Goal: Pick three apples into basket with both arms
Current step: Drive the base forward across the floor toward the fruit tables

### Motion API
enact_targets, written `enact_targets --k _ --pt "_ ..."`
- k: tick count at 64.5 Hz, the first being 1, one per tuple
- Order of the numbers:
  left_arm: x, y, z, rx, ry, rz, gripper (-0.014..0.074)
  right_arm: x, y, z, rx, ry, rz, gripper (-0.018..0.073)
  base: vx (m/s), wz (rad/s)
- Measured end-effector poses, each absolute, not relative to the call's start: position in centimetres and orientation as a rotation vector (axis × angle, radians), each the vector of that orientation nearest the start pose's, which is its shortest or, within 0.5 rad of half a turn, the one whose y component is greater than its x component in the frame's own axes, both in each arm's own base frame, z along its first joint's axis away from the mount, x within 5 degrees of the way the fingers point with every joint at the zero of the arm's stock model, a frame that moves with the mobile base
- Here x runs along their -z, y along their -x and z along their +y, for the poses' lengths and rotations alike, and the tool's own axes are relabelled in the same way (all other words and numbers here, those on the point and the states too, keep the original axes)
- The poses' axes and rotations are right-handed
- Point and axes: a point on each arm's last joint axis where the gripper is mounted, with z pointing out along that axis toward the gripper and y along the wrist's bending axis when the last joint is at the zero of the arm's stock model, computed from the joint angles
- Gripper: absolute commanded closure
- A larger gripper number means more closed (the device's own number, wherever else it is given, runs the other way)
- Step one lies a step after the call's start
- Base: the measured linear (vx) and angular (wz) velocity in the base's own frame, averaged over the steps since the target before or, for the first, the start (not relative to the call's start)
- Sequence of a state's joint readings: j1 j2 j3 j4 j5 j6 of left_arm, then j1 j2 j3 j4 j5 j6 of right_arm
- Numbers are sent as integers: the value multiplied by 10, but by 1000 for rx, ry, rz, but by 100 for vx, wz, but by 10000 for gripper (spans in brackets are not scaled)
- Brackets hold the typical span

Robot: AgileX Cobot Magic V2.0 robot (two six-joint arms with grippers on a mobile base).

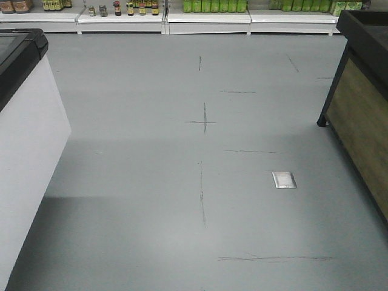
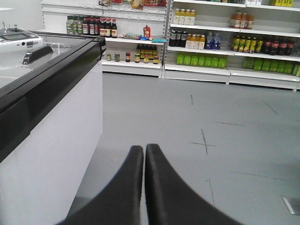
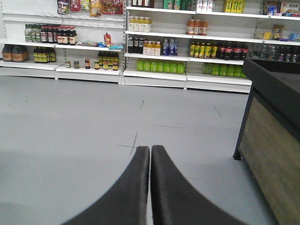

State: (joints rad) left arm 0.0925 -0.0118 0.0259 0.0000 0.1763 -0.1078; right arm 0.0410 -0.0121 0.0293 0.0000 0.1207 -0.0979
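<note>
No apples and no basket show in any view; both are out of view. My left gripper point(image 2: 144, 148) is shut, its two black fingers pressed together with nothing between them, pointing over bare grey floor beside a white freezer. In the right wrist view my right gripper point(image 3: 150, 149) is likewise shut and empty, aimed across the floor toward the shelves. Neither arm appears in the front view.
A white chest freezer with a black rim point(image 1: 24, 121) stands at the left, with a scale point(image 2: 16, 40) on its lid. A wood-panelled black-framed counter point(image 1: 364, 109) is at the right. Stocked store shelves point(image 3: 154, 51) line the far wall. A metal floor plate point(image 1: 284, 179) lies between.
</note>
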Motion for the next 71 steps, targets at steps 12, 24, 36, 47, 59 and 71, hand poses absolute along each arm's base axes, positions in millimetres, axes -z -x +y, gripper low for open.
enact_targets --k 12,24,36,47,59,71 --pt "-189 -56 5 12 167 1666 603 -193 -57 2 44 113 1618 564 0 0" --pt "-189 -56 5 12 167 1666 603 -193 -57 2 44 113 1618 564 0 0" --pt "-189 -56 5 12 167 1666 603 -193 -57 2 44 113 1618 564 1 2" --pt "-189 -56 5 12 167 1666 603 -193 -57 2 44 113 1618 564 3 4" --pt "-189 -56 5 12 167 1666 603 -193 -57 2 44 113 1618 564 7 4" --pt "-189 -56 5 12 167 1666 603 -193 -57 2 44 113 1618 564 12 6"
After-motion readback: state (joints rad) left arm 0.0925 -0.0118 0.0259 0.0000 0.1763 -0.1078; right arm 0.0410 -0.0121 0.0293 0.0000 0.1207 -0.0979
